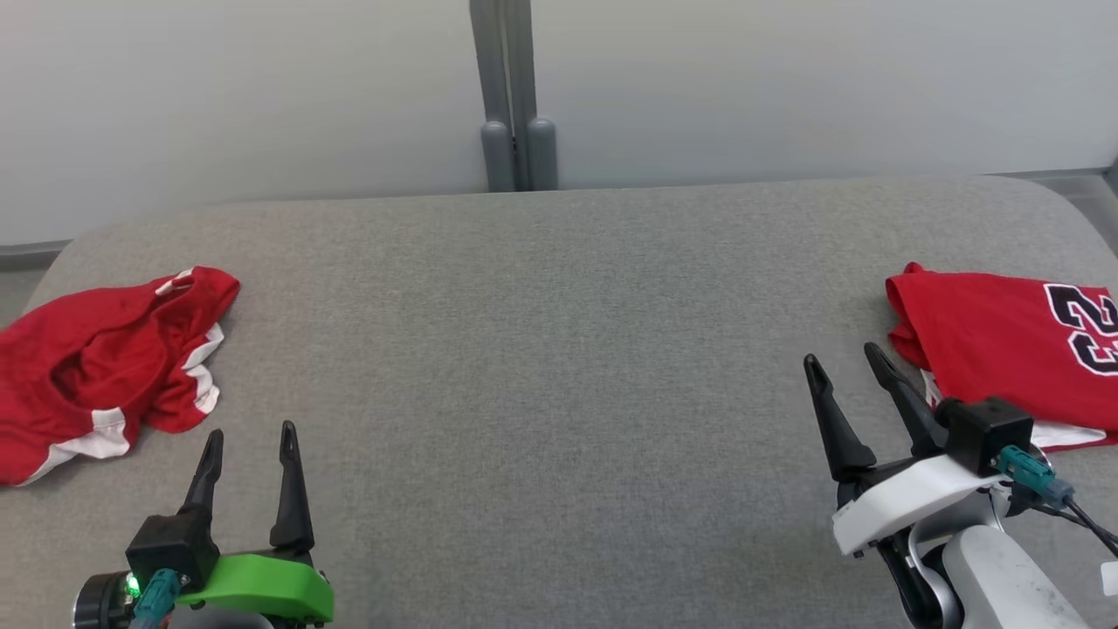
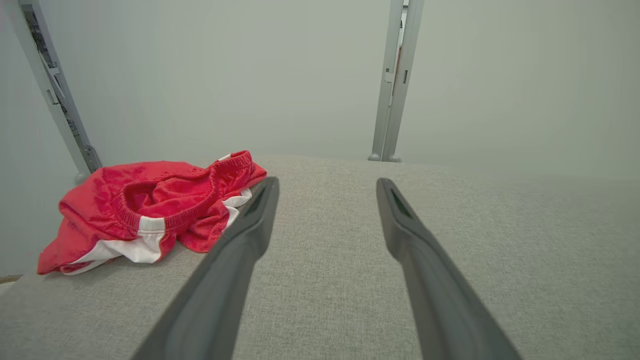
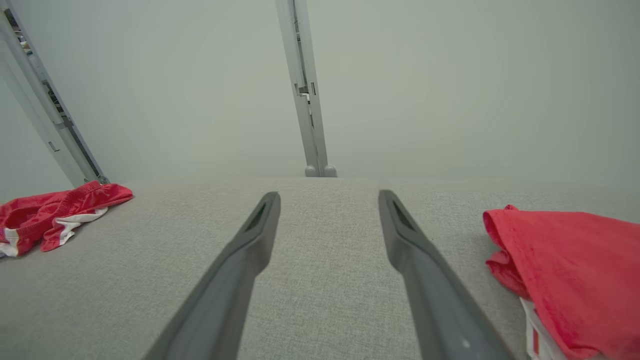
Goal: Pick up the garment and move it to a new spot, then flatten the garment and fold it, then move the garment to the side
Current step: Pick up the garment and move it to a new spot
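- head view: the red shorts (image 1: 105, 367) lie crumpled at the far left edge of the surface (image 1: 559, 349), waistband bunched and white trim showing. nothing about them is flat or folded, so they are probably the garment to pick up.
- the left claw (image 1: 251, 434) hovers just beside the shorts, on the robot's side of them, fingers wide apart and holding nothing. it looks the natural one to reach for them.
- the right claw (image 1: 843, 356) is also spread wide and empty, its tips near the left edge of a red jersey (image 1: 987, 349). whether they touch it i cannot tell.
- the jersey lies neatly folded at the right edge, number up, probably set aside there as finished work.
- the bare middle between the two red pieces seems the likely new spot for flattening and folding.
- surface: grey woven covering, soft-looking, with rounded far corners. cloth may drag on it rather than slide.
- room: a plain pale wall (image 1: 262, 87) stands close behind, with a grey upright post (image 1: 515, 96) at its centre.
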`<state>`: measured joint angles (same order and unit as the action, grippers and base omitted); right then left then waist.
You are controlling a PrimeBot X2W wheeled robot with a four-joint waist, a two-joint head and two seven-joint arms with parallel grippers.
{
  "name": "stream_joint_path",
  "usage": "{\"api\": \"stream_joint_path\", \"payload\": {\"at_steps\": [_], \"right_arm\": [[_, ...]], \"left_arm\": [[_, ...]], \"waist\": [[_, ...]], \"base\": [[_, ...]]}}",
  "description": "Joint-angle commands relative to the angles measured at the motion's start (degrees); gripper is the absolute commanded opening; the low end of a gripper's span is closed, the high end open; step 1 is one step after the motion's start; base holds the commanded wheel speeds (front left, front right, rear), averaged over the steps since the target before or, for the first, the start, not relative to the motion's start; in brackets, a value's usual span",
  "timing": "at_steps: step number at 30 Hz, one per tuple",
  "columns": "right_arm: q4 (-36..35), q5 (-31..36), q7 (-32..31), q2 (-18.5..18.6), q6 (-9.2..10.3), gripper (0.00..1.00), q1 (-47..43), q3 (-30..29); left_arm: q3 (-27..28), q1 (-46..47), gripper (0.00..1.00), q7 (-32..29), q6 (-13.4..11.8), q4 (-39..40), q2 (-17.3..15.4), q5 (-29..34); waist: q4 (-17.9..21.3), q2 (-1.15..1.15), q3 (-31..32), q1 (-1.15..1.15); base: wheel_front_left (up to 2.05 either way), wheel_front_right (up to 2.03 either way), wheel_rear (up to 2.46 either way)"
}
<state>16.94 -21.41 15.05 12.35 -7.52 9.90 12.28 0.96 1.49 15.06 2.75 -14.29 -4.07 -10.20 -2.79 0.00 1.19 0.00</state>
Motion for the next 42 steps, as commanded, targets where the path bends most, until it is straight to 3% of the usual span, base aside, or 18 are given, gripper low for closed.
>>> {"api": "stream_joint_path", "payload": {"at_steps": [1,12,20,27,34,42], "right_arm": [[-0.3,-0.13,0.14,0.08,0.06,1.0,-0.46,0.0],[-0.79,-0.28,0.15,-0.62,0.06,1.0,-0.36,2.28],[-1.16,-0.01,0.15,-0.92,0.06,1.0,-1.78,2.12],[-1.2,0.17,0.15,-1.07,0.06,1.0,-1.26,2.69],[-1.84,0.39,0.15,-0.2,0.06,1.0,0.01,2.98],[-3.63,1.39,0.12,1.96,0.06,1.0,3.91,3.96]], "left_arm": [[0.2,0.35,1.0,0.14,-0.1,0.1,-0.18,0.44],[2.4,-1.21,1.0,0.14,-1.74,0.73,-1.25,0.66],[2.55,-2.06,1.0,0.14,-1.68,1.17,-1.87,0.02],[2.6,-2.08,1.0,0.05,-2.13,1.77,-1.9,-0.65],[1.84,2.39,1.0,-2.42,-0.53,4.47,-3.2,-1.71],[2.56,17.33,1.0,-19.0,2.31,2.14,-8.65,-6.91]], "waist": [[-3.86,0.0,0.1,0.0],[-15.6,0.0,0.48,0.0],[-19.91,0.0,0.74,0.0],[-20.32,0.0,0.46,0.0],[-18.94,0.0,-1.98,0.0],[-14.88,0.0,-9.28,0.0]], "base": [[0.0,0.0,0.0],[0.0,0.0,0.0],[0.0,0.0,0.0],[0.0,0.0,0.0],[0.0,0.0,0.0],[0.0,0.0,0.0]]}}
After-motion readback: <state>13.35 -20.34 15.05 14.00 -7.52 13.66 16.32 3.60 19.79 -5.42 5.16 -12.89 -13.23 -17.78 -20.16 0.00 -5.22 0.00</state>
